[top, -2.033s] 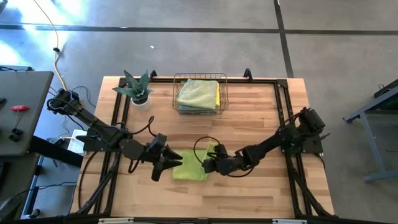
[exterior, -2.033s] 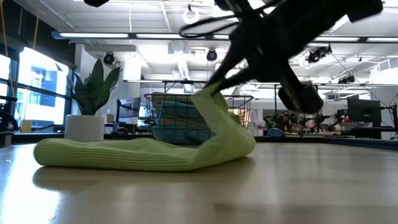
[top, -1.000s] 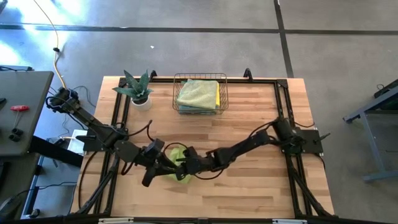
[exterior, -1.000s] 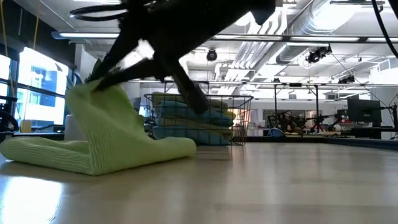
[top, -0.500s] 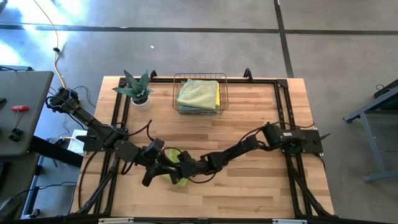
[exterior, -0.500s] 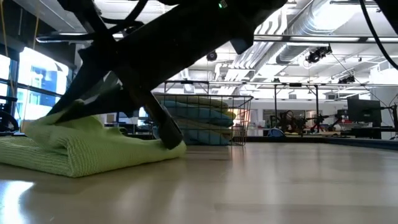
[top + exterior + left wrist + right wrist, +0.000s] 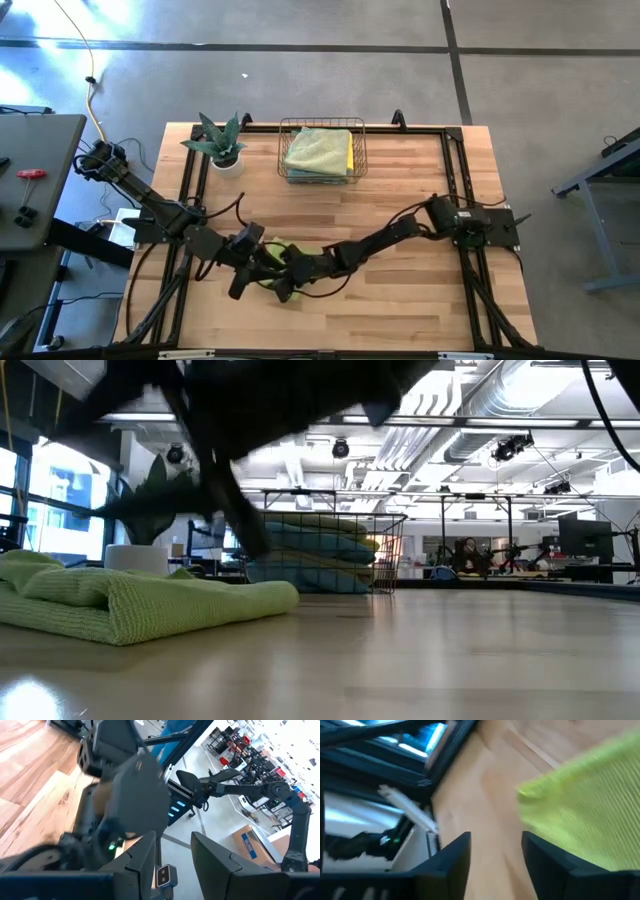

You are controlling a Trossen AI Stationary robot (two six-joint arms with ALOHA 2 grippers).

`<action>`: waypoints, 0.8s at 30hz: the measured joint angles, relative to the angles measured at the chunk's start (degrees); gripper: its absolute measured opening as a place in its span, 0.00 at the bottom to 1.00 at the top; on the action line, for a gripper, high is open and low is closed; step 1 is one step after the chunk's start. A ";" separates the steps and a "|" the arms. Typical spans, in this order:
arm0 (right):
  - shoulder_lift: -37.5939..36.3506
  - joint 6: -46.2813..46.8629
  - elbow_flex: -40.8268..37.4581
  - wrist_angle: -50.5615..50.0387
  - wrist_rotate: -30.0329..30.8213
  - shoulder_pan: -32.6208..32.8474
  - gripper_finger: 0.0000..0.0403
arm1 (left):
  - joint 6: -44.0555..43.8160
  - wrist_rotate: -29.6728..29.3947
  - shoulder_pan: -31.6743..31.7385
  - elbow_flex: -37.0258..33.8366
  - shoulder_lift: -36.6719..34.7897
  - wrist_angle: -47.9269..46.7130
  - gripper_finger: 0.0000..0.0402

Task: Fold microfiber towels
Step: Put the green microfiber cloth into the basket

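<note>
Jaws of the right gripper (image 7: 495,857) stand parted with nothing between them: a second ago they were clenched on the edge of the lime green towel (image 7: 140,605), and now that edge is let go. In the right wrist view the cloth lies just beyond the fingertips, apart from them, on the bare wood. Over the last two seconds the right arm carried the towel's edge across toward the left arm's side; the raised flap seen a second ago has dropped, and in the low view the towel now lies as a low, doubled bundle on the table (image 7: 400,210), somewhat lumpy at its far end.

Jaws of the left gripper (image 7: 175,855) sit partly open, and its own view shows nothing between the fingers; from above it waits just beside the towel, where the two arms meet near the table's front edge.

That release suggests one fold is finished, though the bundle looks uneven and may need smoothing or another fold. At the back of the table the wire basket (image 7: 321,128) holds more towels (image 7: 318,148), sage green on top with yellow and blue showing beneath.
</note>
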 joint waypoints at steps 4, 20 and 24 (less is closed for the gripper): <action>-3.35 -7.05 0.00 -3.37 0.46 0.00 0.46 | 0.00 0.41 -0.04 0.00 0.00 -0.04 0.29; -5.11 -14.70 -0.02 -33.23 12.05 0.44 0.43 | 0.57 -0.10 -3.43 0.00 0.02 -4.61 0.29; -5.11 -19.45 -0.02 -41.92 12.23 0.34 0.42 | 1.01 -0.19 -3.41 0.00 0.02 -4.79 0.29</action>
